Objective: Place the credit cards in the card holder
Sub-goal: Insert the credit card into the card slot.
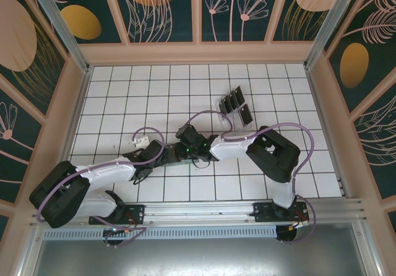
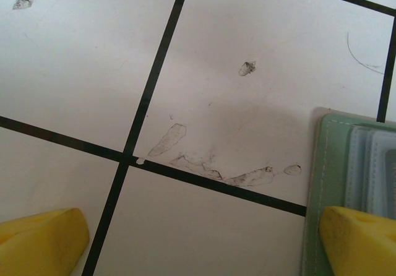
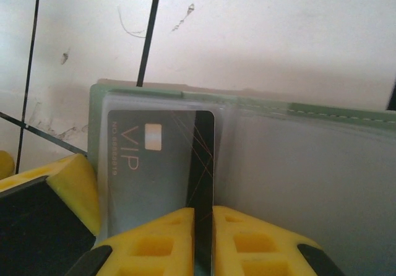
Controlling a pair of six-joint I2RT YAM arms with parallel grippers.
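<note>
Near centre of the white tiled table point(image 2: 247, 34), with its black grout lines and grey scuffs, the two arms are meeting over the card holder point(image 2: 314, 183). The holder is a flat sage-green case with pale stitching along its rim and clear plastic pockets. The left gripper point(image 2: 204, 245) is standing with its jaws spread wide. One moulded yellow fingertip point(image 2: 365, 242) is lying over the holder's edge; contact is hard to judge. The right gripper point(image 3: 203, 220) is standing over the near end of a glossy dark grey credit card point(image 3: 154, 164) with its ribbed yellow pads slightly apart. The card is showing "VIP" beside a pale chip point(image 3: 153, 137), and a small number line is too faint to read. Its far end is sitting inside a pocket. Farther right, the other credit cards point(image 1: 238, 96) are standing in a row, their support hard to make out.
</note>
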